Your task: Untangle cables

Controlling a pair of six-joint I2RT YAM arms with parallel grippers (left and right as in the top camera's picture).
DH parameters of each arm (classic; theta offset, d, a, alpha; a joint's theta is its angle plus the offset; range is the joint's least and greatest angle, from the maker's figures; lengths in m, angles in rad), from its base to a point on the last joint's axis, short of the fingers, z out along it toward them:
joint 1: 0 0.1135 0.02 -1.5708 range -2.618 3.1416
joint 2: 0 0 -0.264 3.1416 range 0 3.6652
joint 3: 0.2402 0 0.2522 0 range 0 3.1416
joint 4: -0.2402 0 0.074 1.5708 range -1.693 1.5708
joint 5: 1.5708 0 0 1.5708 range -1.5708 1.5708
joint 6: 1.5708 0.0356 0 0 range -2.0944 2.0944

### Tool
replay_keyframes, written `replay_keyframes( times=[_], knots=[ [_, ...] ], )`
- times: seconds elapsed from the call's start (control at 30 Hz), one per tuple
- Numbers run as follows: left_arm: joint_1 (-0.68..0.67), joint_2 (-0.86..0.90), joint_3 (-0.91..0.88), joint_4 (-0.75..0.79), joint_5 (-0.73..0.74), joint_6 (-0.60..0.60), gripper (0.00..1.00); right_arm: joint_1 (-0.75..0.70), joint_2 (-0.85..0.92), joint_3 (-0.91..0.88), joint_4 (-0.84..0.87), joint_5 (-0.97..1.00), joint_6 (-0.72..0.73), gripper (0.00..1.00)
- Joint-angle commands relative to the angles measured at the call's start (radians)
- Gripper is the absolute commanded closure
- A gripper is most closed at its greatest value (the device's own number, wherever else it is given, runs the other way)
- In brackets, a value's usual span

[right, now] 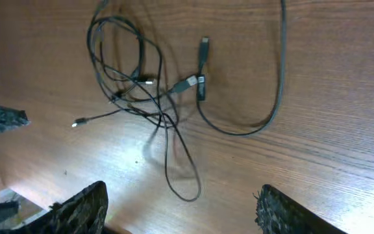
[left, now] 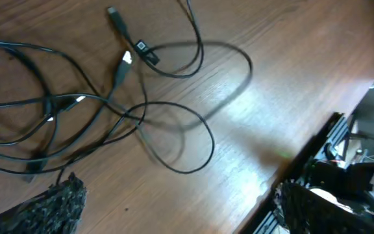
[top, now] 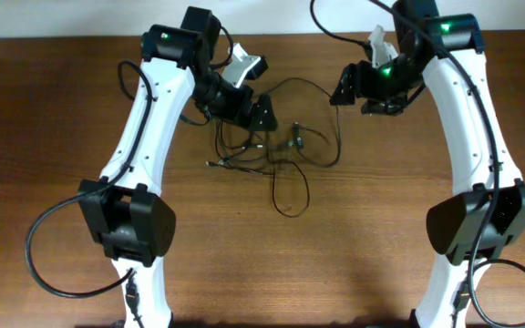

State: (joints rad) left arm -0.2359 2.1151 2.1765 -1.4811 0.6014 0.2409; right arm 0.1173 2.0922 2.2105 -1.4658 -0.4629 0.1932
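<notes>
Thin black cables with small plug ends [top: 264,153] lie knotted on the brown wooden table [top: 381,255], with one long loop trailing baseward. Just beyond the knot hangs the left gripper [top: 255,114], fingers spread, empty. The right gripper [top: 361,96], also spread, stands farther off.

The brown wood-grain table [top: 354,273] is smooth with a soft sheen. The thin black cables [right: 282,58] look matt and rubbery; the white plastic arms [top: 153,105] gleam.
</notes>
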Motion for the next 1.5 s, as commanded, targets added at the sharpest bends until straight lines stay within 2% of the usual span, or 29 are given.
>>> replay_keyframes(
  times=[0.0,0.07,0.13,0.17,0.33,0.37,0.4,0.47,0.5,0.57,0.77,0.87,0.97,1.07,1.13,1.23,1.4,1.43,1.47],
  knots=[
    [0.005,-0.026,0.124,-0.014,-0.034,0.023,0.03,-0.027,-0.01,0.025,-0.004,0.05,0.006,0.25],
    [0.005,-0.028,0.201,-0.002,-0.144,-0.024,0.07,-0.035,-0.01,0.025,-0.005,0.102,0.006,0.25],
    [0.002,-0.013,0.19,0.024,-0.314,-0.238,0.24,-0.035,-0.01,0.024,-0.008,0.145,0.005,0.25],
    [-0.007,0.008,0.18,0.045,-0.366,-0.32,0.25,-0.034,-0.01,0.024,-0.007,0.161,0.006,0.21],
    [-0.095,0.146,0.159,0.1,-0.523,-0.595,0.3,-0.034,-0.01,0.024,-0.012,0.162,0.005,0.17],
    [-0.119,0.191,0.159,0.1,-0.559,-0.668,0.37,-0.033,-0.01,0.024,-0.012,0.162,0.005,0.16],
    [-0.135,0.228,0.159,0.101,-0.58,-0.723,0.48,-0.034,-0.01,0.024,-0.015,0.164,0.002,0.15],
    [-0.143,0.293,0.159,0.12,-0.583,-0.795,0.57,-0.034,-0.01,0.018,-0.023,0.181,0.002,0.14],
    [-0.143,0.318,0.159,0.13,-0.583,-0.82,0.58,-0.034,-0.009,0.015,-0.025,0.19,0.002,0.13],
    [-0.143,0.369,0.159,0.133,-0.583,-0.832,0.61,-0.034,-0.009,0.015,-0.03,0.192,0.002,0.13],
    [-0.143,0.422,0.159,0.19,-0.583,-0.832,0.6,-0.034,-0.009,0.015,-0.034,0.192,-0.002,0.12],
    [-0.141,0.418,0.169,0.129,-0.602,-0.832,0.63,-0.034,-0.009,0.015,-0.038,0.207,-0.002,0.12],
    [-0.121,0.397,0.182,0.093,-0.602,-0.832,0.56,-0.034,-0.009,0.015,-0.039,0.21,-0.002,0.12],
    [-0.095,0.349,0.259,0.068,-0.612,-0.832,0.54,-0.034,-0.008,0.015,-0.031,0.21,-0.002,0.12],
    [-0.095,0.31,0.285,0.031,-0.67,-0.863,0.53,-0.034,-0.008,0.015,-0.035,0.214,-0.002,0.12],
    [-0.107,0.312,0.153,0.037,-0.669,-0.887,0.53,-0.034,-0.008,0.015,-0.042,0.214,-0.002,0.12],
    [-0.137,0.312,-0.073,0.252,-0.65,-0.903,0.51,-0.033,-0.008,0.015,-0.042,0.214,-0.002,0.12],
    [-0.136,0.312,-0.079,0.267,-0.65,-0.903,0.57,-0.033,-0.008,0.015,-0.042,0.214,-0.002,0.12],
    [-0.132,0.312,-0.077,0.276,-0.652,-0.898,0.72,-0.033,-0.008,0.015,-0.042,0.214,-0.002,0.12]
  ],
)
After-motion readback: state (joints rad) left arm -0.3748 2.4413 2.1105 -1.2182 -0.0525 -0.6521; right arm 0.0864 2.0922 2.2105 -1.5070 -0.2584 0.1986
